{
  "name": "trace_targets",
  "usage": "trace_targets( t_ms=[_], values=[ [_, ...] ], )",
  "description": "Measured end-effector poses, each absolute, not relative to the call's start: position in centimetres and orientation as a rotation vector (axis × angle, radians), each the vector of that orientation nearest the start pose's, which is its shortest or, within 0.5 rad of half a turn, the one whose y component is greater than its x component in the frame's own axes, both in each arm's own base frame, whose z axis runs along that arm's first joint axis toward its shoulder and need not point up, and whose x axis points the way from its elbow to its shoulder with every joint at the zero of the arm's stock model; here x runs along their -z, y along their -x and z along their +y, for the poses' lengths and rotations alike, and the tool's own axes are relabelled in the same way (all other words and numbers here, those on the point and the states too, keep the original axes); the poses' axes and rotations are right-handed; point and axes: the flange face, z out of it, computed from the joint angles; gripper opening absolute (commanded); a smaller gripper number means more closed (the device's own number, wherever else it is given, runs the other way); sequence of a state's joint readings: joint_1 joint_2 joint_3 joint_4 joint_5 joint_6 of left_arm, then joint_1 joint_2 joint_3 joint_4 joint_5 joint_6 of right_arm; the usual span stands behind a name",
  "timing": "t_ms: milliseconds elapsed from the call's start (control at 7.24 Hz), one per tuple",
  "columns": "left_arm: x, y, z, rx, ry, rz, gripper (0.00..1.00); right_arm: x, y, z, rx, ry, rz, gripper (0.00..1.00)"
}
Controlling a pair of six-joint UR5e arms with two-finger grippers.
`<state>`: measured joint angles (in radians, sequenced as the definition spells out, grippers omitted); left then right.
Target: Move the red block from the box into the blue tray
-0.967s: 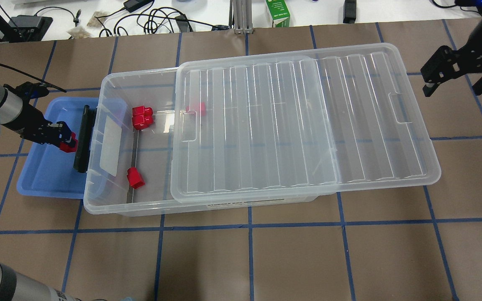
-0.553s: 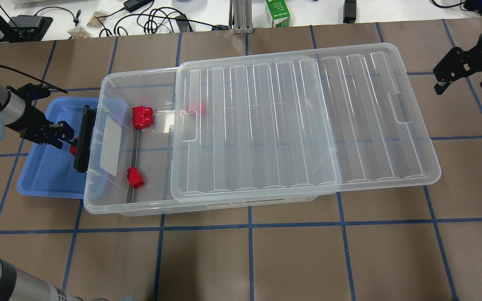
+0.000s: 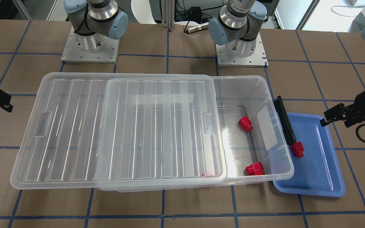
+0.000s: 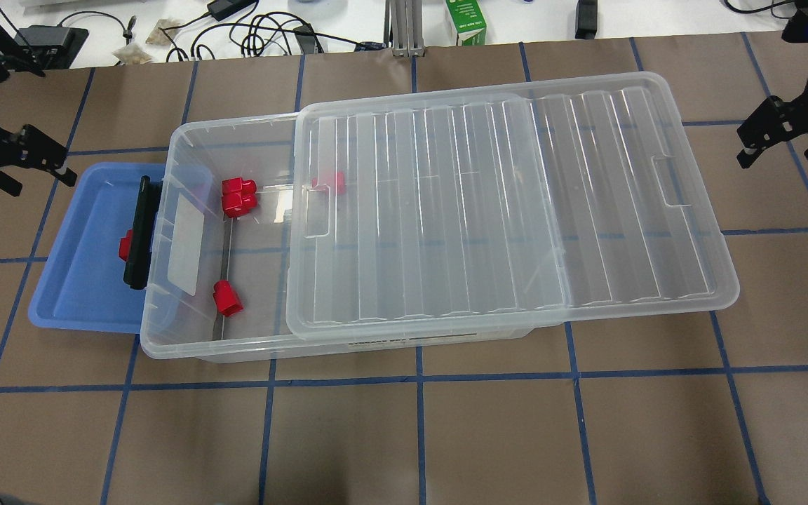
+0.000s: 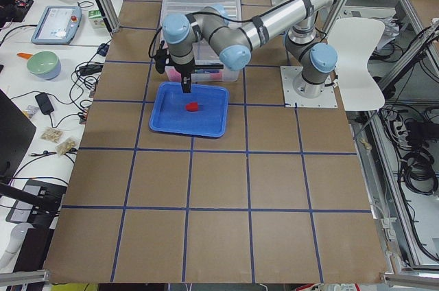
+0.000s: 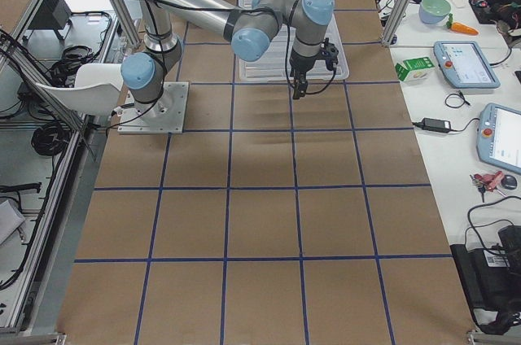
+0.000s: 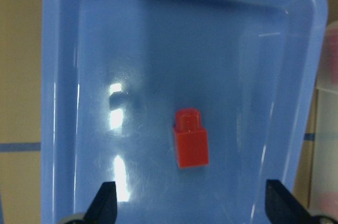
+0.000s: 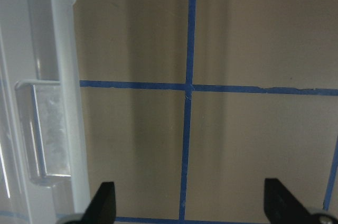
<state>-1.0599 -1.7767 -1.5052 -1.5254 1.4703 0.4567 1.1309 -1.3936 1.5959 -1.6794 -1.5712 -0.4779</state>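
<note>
The left tool [image 7: 191, 203] is hanging above the shallow rectangular blue plastic tray [image 7: 132, 49] with its two fingers spread wide and holding nothing. Below it, the small bright red plastic block [image 7: 191, 145] is lying on the tray floor, its narrower stepped end pointing away from the fingertips. The block is sitting in line with the gap between the fingers and clear of both.

In the overhead view that block [image 4: 125, 245] is resting just beside the black bar latch [image 4: 139, 235] of the large clear plastic storage box [image 4: 165, 330]. The box's latched end is standing just beside the tray.

Inside the open part of the box, two more red blocks [image 4: 238, 196] are lying touching each other, and a third red block [image 4: 226, 298] is sitting apart from them. A fourth red block [image 4: 330, 182] is showing through the ribbed clear lid [image 4: 502, 203], which is covering most of the box and jutting past its far end.

Beyond that far end, the right tool [image 8: 193, 205] is hovering over the brown tabletop [image 8: 253, 145] with its fingers wide apart and empty.
</note>
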Motion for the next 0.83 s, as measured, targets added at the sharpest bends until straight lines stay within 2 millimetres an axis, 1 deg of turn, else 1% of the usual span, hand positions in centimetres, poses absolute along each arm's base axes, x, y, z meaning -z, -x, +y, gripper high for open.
trace_targets(
  t_ms=[138,276,414,553,691,829],
  values=[
    [-45.7,-11.2,-55.7,-0.043,0.129,3.258,1.00,-37.6,11.4,-55.5,-0.146,0.056,3.090,1.00],
    [-49.1,-5.9,-54.9,0.001,0.141,3.239,1.00,-36.4,11.2,-55.4,-0.153,0.058,3.087,1.00],
    [-50.8,-1.3,-54.0,0.027,0.151,3.229,1.00,-35.7,10.9,-55.1,-0.165,0.062,3.082,1.00],
    [-51.2,1.8,-53.4,0.023,0.173,3.222,1.00,-35.1,10.6,-54.9,-0.178,0.066,3.076,1.00],
    [-51.2,3.5,-52.9,0.022,0.182,3.216,1.00,-34.7,10.4,-54.8,-0.187,0.070,3.072,1.00],
    [-51.6,4.3,-52.4,0.033,0.184,3.219,1.00,-34.5,10.2,-54.7,-0.193,0.074,3.069,1.00]
  ],
)
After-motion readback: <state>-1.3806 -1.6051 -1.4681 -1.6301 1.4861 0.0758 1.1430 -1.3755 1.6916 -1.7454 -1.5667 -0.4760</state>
